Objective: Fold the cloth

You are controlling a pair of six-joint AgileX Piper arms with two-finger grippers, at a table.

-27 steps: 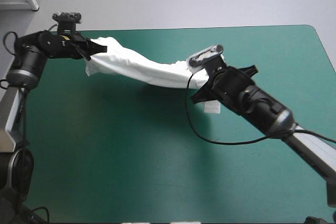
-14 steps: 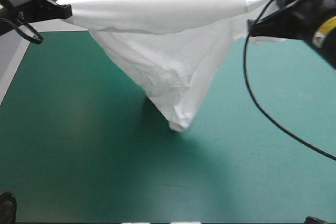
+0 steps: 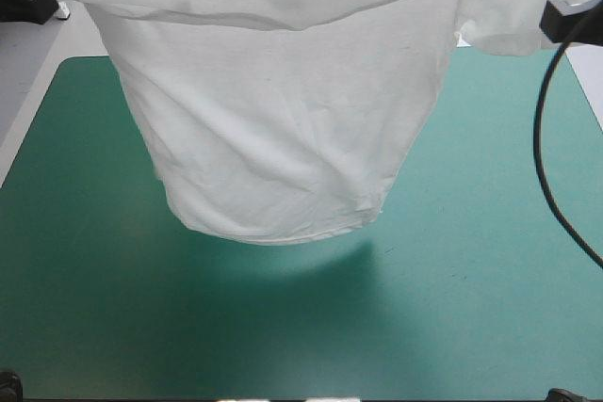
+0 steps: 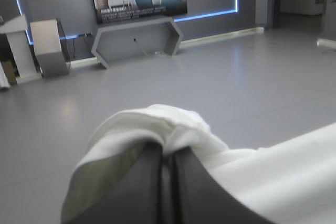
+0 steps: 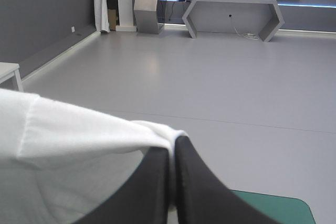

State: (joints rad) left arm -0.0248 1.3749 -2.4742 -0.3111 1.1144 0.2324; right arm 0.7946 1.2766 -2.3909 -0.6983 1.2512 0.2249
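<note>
**White T-shirt held up above the bench.** The T-shirt [image 3: 273,138] hangs in the air as a broad curtain. Its upper edge is stretched across the high view between the two hands, and its lower edge is clear of the teal-green bench [image 3: 471,317], where it casts a soft shadow [image 3: 311,265].

The left hand [image 4: 168,153] is clamped on the T-shirt: its black fingers [image 4: 139,192] meet in a narrow arch with a bunched roll of cloth pinched at the tip. The right hand [image 5: 173,142] is likewise pressed together on a thin fold of cloth, which drapes away to one side of its fingers [image 5: 202,192].

**Material.** The cloth is thin knit, matt and faintly ribbed near the grip, with fine creases across the body. A short sleeve [image 3: 509,30] droops loosely beside the right hand. The lower edge curves like a bowl, because the cloth sags toward the middle.

**Handling, as judged.**
- The T-shirt looks light, limp and without stiffness, so it will take the shape of whatever carries it and will swing when moved.
- It is not fragile, though a shallow pinch could slip free.
- The best hold is at the corners of an edge, as here, kept taut so that the sheet lies down flat rather than heaped.
</note>
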